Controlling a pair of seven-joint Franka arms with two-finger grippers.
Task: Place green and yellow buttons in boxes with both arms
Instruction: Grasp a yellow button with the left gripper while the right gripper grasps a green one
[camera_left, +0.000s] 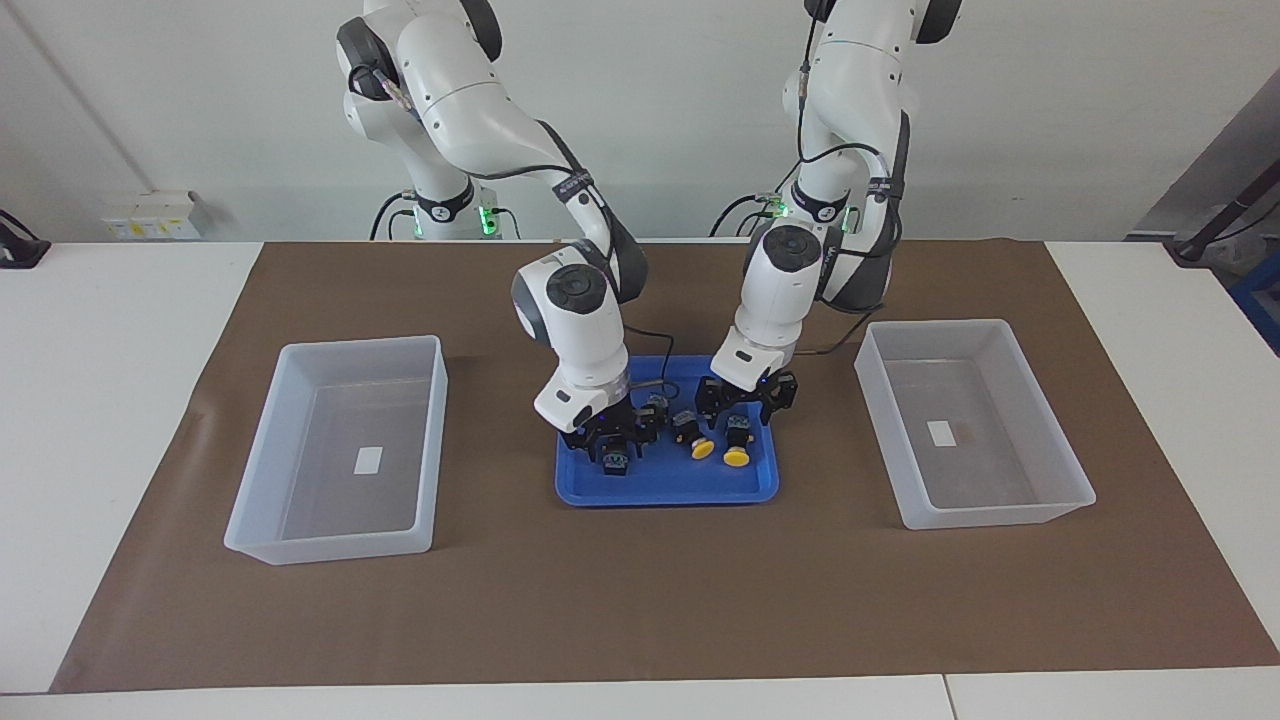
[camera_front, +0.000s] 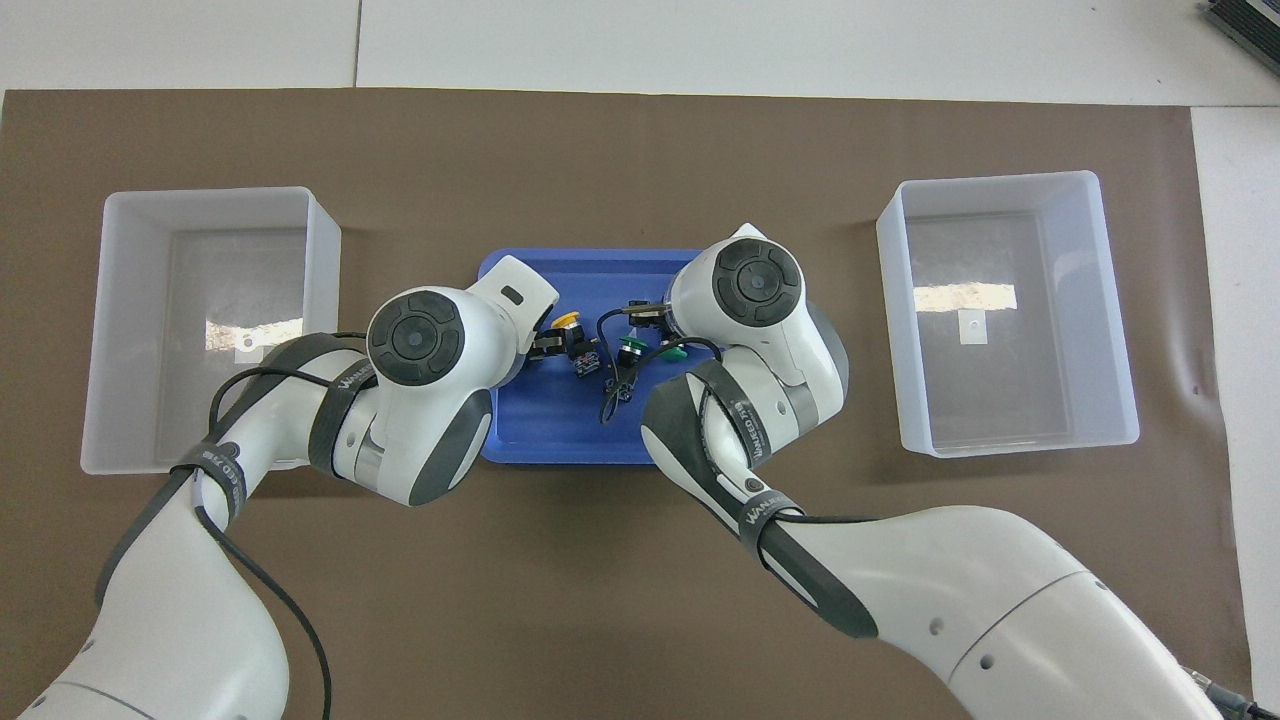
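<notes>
Several buttons lie in the shallow blue tray. Two yellow-capped ones lie toward the left arm's end. Two green caps show in the overhead view beside a yellow cap. My right gripper is open, low over a dark button body. My left gripper is open, low over the yellow button nearest it. Two translucent white boxes stand empty, one at the right arm's end and one at the left arm's end.
A brown mat covers the middle of the white table. The tray sits between the boxes. In the overhead view both wrists cover much of the tray and the grippers.
</notes>
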